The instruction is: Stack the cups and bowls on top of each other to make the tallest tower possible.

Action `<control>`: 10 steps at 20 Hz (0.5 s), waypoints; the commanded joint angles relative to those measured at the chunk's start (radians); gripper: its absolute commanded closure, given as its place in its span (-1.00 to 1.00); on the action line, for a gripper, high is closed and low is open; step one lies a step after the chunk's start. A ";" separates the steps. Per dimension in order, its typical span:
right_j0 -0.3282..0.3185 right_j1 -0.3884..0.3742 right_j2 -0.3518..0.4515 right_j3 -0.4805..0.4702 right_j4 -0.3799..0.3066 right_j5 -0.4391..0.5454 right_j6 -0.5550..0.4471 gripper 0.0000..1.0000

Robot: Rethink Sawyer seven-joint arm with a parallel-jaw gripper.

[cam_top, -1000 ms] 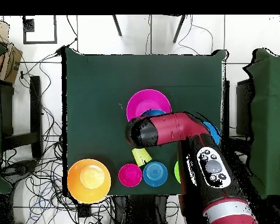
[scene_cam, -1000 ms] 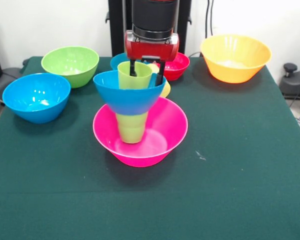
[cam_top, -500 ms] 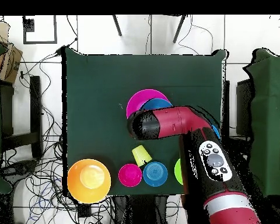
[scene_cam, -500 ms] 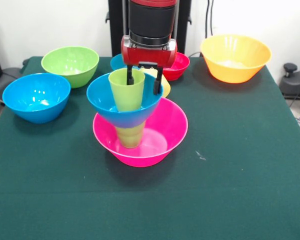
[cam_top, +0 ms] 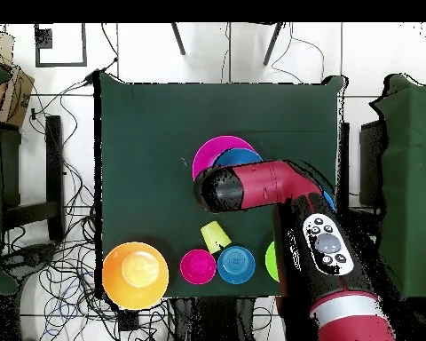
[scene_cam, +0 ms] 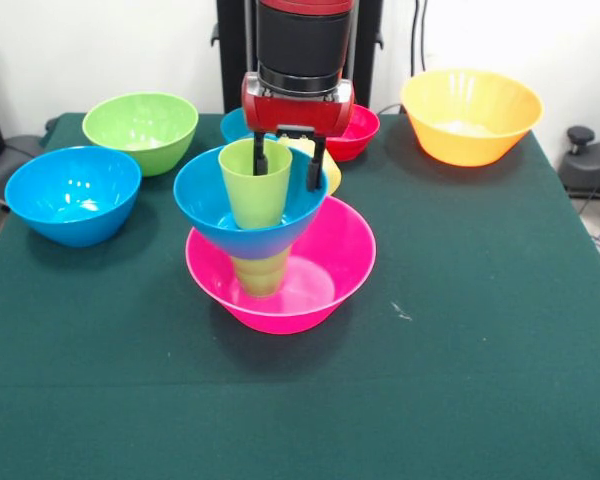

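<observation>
The tower stands mid-table: a wide pink bowl [scene_cam: 325, 275] holds a green cup [scene_cam: 260, 272], a blue bowl [scene_cam: 205, 200] rests on that cup, and a second green cup [scene_cam: 252, 195] stands in the blue bowl. My gripper [scene_cam: 287, 165] hangs over the tower's far side, open. One finger [scene_cam: 260, 155] shows inside the top cup. The other finger [scene_cam: 316, 168] is outside the cup, above the blue bowl. A yellow cup [scene_cam: 329, 175] lies behind the tower. From overhead, the arm [cam_top: 252, 188] covers most of the pink bowl [cam_top: 212, 155] and the blue bowl [cam_top: 239, 157].
Loose bowls ring the far side: medium blue [scene_cam: 72, 192], green [scene_cam: 140, 125], small blue [scene_cam: 235, 122], small red [scene_cam: 355, 130] and large orange [scene_cam: 470, 112]. Overhead, the orange bowl [cam_top: 135, 275], red bowl [cam_top: 198, 266], small blue bowl [cam_top: 236, 265] and yellow cup [cam_top: 215, 236] sit near the base.
Over the last second the blue bowl and top cup shifted left and settled lower, and the gripper moved slightly left. Almost nothing moved in the last half second.
</observation>
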 commanded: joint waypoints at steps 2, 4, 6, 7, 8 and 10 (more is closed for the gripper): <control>0.003 -0.005 0.051 0.008 0.008 0.080 -0.072 -1.00; -0.004 -0.031 0.054 0.022 0.020 0.101 -0.081 -1.00; -0.010 -0.062 0.057 0.028 0.036 0.140 -0.097 -1.00; -0.013 -0.083 0.060 0.032 0.047 0.166 -0.107 -1.00; -0.014 -0.111 0.060 0.035 0.060 0.202 -0.119 -1.00; -0.014 -0.173 0.062 0.037 0.087 0.284 -0.144 -1.00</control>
